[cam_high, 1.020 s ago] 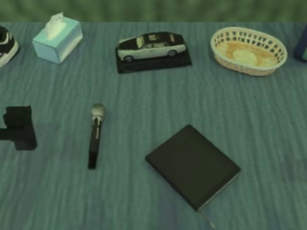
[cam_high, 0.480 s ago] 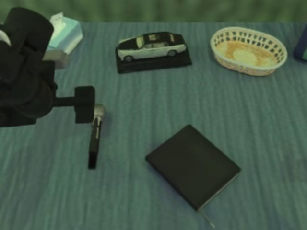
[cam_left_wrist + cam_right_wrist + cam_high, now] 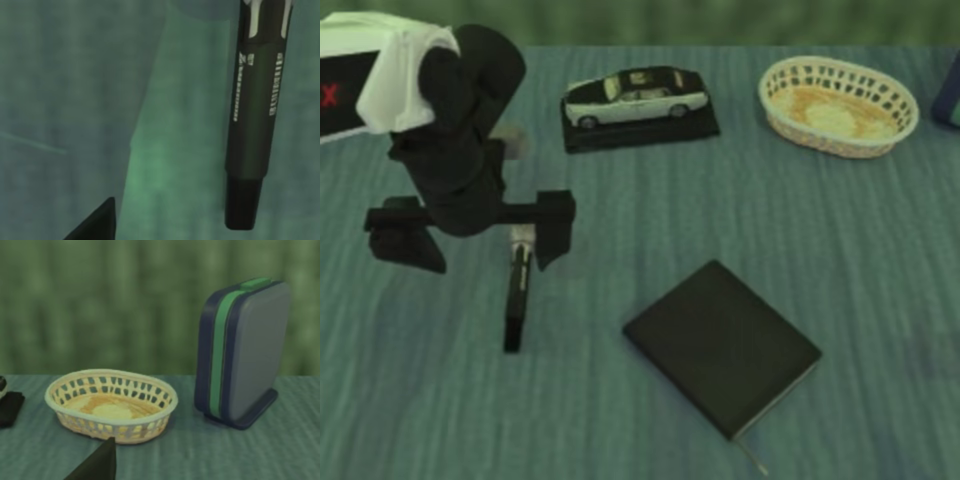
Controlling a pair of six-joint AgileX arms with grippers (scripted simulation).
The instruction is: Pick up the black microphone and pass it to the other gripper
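The black microphone (image 3: 517, 300) lies flat on the teal cloth, left of centre. Its silver head is hidden under my left gripper (image 3: 486, 260), which hangs open above the head end. One broad finger stands on each side, and the right finger (image 3: 555, 228) is just past the shaft. In the left wrist view the lettered shaft of the microphone (image 3: 254, 115) runs along one side, apart from the single visible fingertip (image 3: 97, 225). The right arm is outside the top view. Its wrist view shows one fingertip (image 3: 97, 465) set well off centre, with nothing held.
A toy car (image 3: 635, 95) on a black base stands at the back. A wicker basket (image 3: 838, 105) sits at the back right, and a flat black notebook (image 3: 720, 345) lies right of the microphone. A blue-green upright case (image 3: 242, 355) stands beside the basket (image 3: 111, 405).
My left arm has swung in from the table's left edge and now hangs over the microphone's head, covering the tissue box. The microphone has not moved.
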